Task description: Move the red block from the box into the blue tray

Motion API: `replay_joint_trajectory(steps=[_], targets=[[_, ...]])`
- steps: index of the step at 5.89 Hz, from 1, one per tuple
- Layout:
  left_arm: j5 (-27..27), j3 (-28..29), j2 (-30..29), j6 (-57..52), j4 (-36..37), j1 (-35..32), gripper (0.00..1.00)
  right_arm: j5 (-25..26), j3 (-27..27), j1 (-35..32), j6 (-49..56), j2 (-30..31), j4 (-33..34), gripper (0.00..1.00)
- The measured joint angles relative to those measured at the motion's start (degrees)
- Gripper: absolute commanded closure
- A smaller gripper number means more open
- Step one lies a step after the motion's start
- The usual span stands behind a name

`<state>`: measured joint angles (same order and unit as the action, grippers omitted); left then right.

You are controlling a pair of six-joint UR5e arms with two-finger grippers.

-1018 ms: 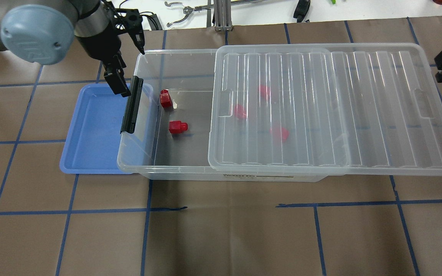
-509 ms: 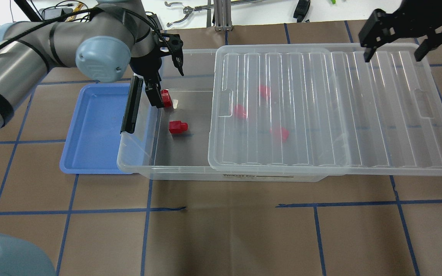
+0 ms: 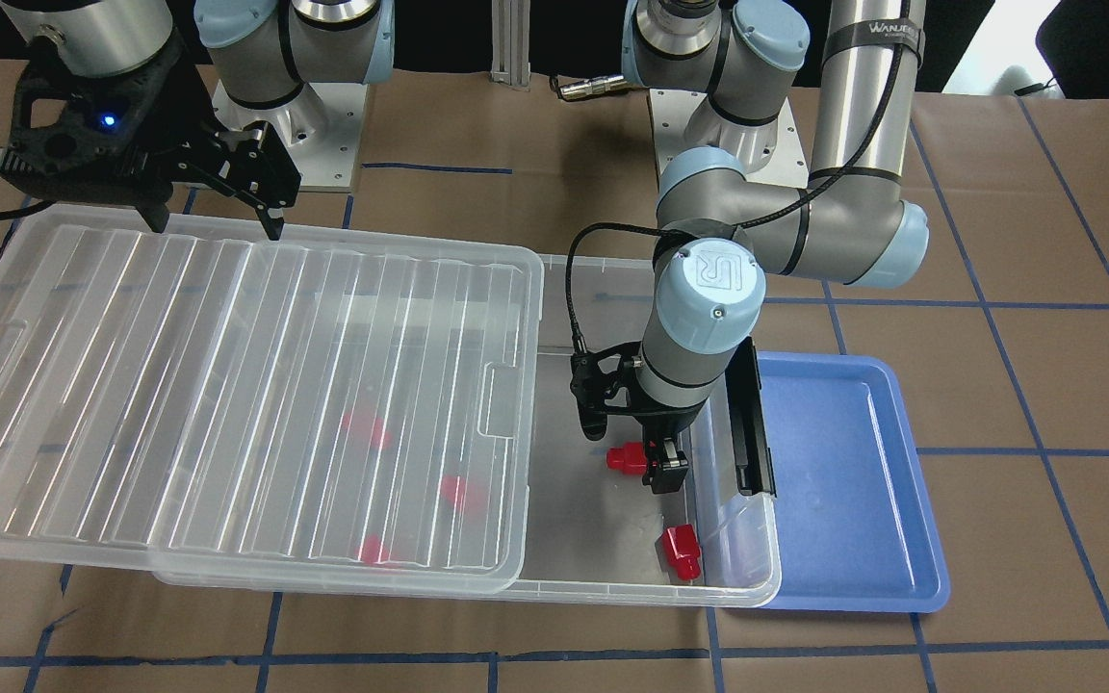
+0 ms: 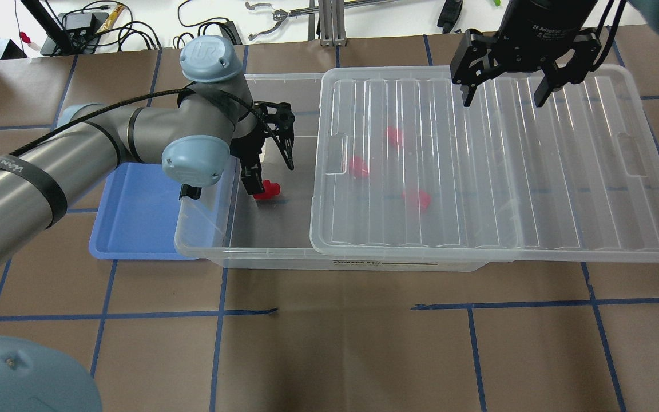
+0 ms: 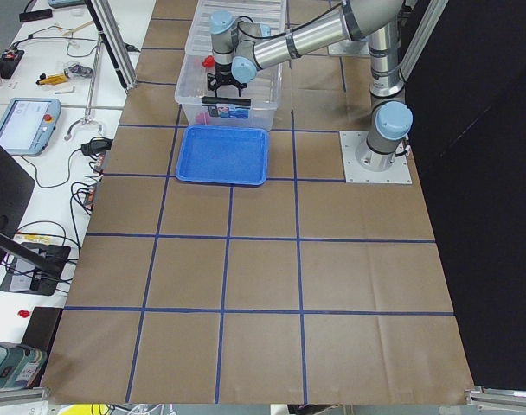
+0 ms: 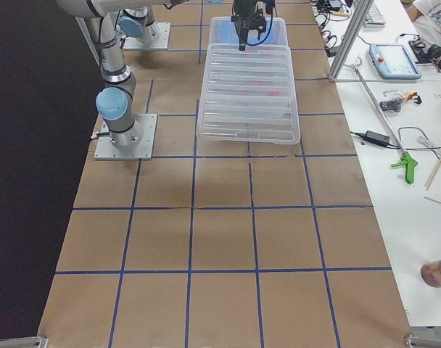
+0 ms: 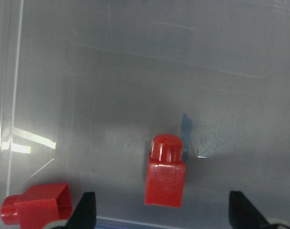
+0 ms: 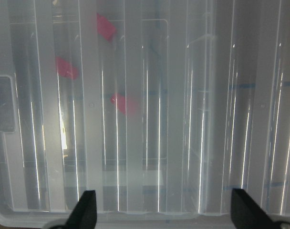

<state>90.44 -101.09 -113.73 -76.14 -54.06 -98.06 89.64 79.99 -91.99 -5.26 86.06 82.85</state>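
Note:
The clear box [image 4: 261, 253] stands with its ribbed lid [image 4: 535, 171] slid right, so its left end is open. My left gripper [image 4: 269, 171] is open inside that end, its fingers either side of a red block [image 4: 266, 189] on the floor, seen centred in the left wrist view [image 7: 165, 171]. A second red block [image 3: 680, 551] lies near the box's end wall. Three more red blocks [image 4: 358, 167] show blurred under the lid. The blue tray [image 4: 135, 212] lies beside the box's latch end, partly under it. My right gripper [image 4: 504, 94] hovers open over the lid's far edge.
The black latch [image 3: 752, 433] stands on the box's short wall between my left gripper and the tray. Tools and cables [image 4: 275, 17] lie on the white bench beyond the table. A brown mat with blue tape lines [image 4: 341, 343] covers the table.
My left gripper has moved from the latch wall into the box, past the second block, and down around the first one. My right arm has come in from the right over the lid.

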Motion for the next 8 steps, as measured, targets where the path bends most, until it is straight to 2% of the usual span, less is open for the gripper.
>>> replay_joint_trajectory(steps=[1,2,3,4,6,8], targets=[[0.0,-3.3,-1.1,-0.7,5.0,-0.1,0.04,0.2,0.1,-0.1,0.2,-0.2,0.0,0.00],[0.0,-5.4,-1.8,-1.0,7.9,-0.1,0.29,0.3,0.2,0.0,0.3,-0.2,0.0,0.00],[-0.2,-6.1,-2.2,-1.2,9.0,-0.1,0.60,0.4,0.4,0.0,0.3,-0.2,0.0,0.00],[-0.4,-6.2,-2.3,-1.2,9.4,-0.2,0.81,0.3,0.6,0.0,0.3,-0.3,0.1,0.00],[-0.5,-5.8,-1.3,-1.3,9.1,-0.3,0.84,0.3,0.8,0.0,0.3,-0.4,0.3,0.00],[-0.5,-4.7,2.1,-0.8,6.9,0.1,0.85,0.2,0.8,0.0,0.3,-0.4,0.4,0.00]])
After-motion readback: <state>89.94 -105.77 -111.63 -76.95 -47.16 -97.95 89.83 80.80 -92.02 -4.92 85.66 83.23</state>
